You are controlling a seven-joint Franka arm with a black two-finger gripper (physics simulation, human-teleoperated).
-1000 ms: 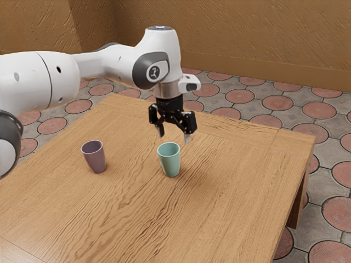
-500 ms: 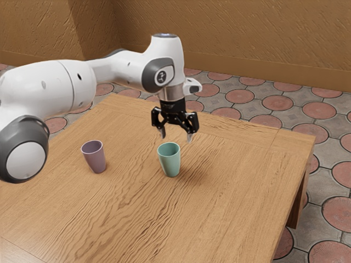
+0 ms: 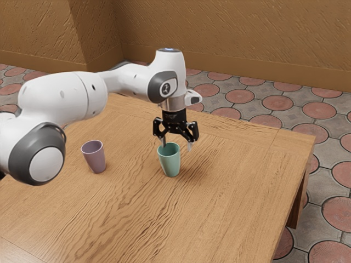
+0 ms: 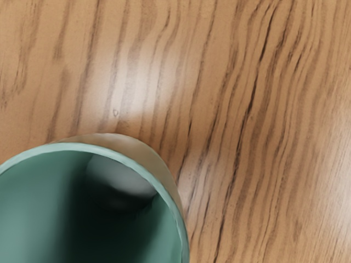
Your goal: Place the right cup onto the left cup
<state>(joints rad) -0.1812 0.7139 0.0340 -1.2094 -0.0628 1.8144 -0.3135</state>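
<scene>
1. We have our gripper [image 3: 177, 146] pointing down near the teal cup's rim, its two fingers spread apart.
2. The teal cup [image 3: 170, 163] stands upright on the wooden table [image 3: 236, 197] (our wrist view looks right into its mouth).
3. Toward the exterior view's left, we see the purple cup [image 3: 95, 160], upright too, well apart from the teal cup.

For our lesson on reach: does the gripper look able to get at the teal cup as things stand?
Probably yes: the gripper hangs open close above the upright teal cup, and the purple cup stands apart, out of its way.
</scene>
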